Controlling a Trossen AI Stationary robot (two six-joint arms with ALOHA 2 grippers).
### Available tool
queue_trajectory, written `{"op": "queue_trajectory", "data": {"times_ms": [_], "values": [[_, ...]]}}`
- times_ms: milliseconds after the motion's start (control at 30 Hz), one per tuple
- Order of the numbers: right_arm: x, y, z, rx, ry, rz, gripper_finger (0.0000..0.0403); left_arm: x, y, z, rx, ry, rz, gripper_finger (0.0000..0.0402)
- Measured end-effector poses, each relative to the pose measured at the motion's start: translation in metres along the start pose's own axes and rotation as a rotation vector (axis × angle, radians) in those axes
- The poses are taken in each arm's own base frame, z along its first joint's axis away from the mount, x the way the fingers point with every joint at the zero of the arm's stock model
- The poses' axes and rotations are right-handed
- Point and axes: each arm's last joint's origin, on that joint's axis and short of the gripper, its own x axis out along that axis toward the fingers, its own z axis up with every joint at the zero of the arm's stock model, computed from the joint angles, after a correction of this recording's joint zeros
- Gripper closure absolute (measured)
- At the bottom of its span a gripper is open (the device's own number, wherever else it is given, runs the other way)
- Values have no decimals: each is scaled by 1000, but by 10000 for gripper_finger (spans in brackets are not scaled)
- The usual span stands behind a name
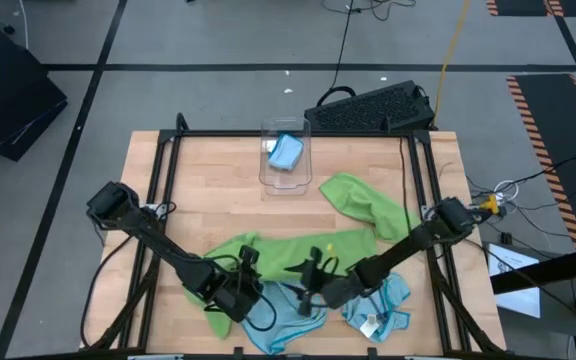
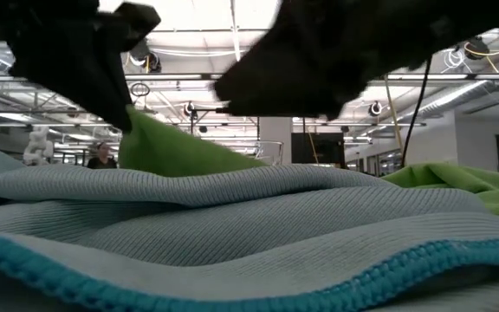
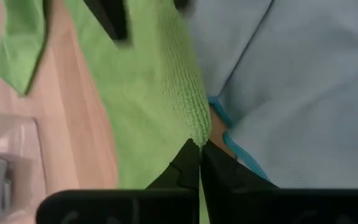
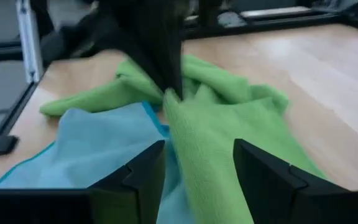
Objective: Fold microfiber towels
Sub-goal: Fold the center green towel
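Holding one green towel (image 1: 286,152), clear bin (image 1: 285,177) (left claw (image 3: 199,148) pinching green towel (image 3: 148,106), right claw (image 4: 197,163) wide)

You have bare bench (image 1: 208,190) open at the far left; the clear bin (image 1: 286,155) blocks far centre, and heaped towels (image 1: 298,250) crowd the near edge.

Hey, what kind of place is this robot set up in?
Probably a large industrial lab or workshop hall. The low view shows an open ceiling with strip lights and exposed beams; the high view shows hazard-striped floor tape and loose cables around a framed wooden table.
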Motion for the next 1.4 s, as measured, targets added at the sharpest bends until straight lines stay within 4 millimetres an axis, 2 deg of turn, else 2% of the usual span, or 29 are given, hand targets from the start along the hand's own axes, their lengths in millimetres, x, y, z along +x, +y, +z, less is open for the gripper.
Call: {"op": "queue_trajectory", "data": {"times_ms": [133,333,467,700,967,1267,1400], "values": [[17,8,6,-82,-17,-11,208,-8,6,2,27,-29,-27,396],[29,18,14,-160,-39,4,196,-10,15,4,51,-46,-79,396],[38,17,13,-175,-25,24,197,-6,21,4,45,-36,-93,398],[42,11,12,-193,-3,-22,218,-5,23,5,44,-44,-110,399],[45,6,10,-173,35,8,274,-5,24,10,49,-95,-106,398],[45,5,8,-174,53,6,392,-5,24,10,28,-92,-98,382],[43,5,11,-174,55,8,391,-9,15,8,60,-85,-106,372]]}}
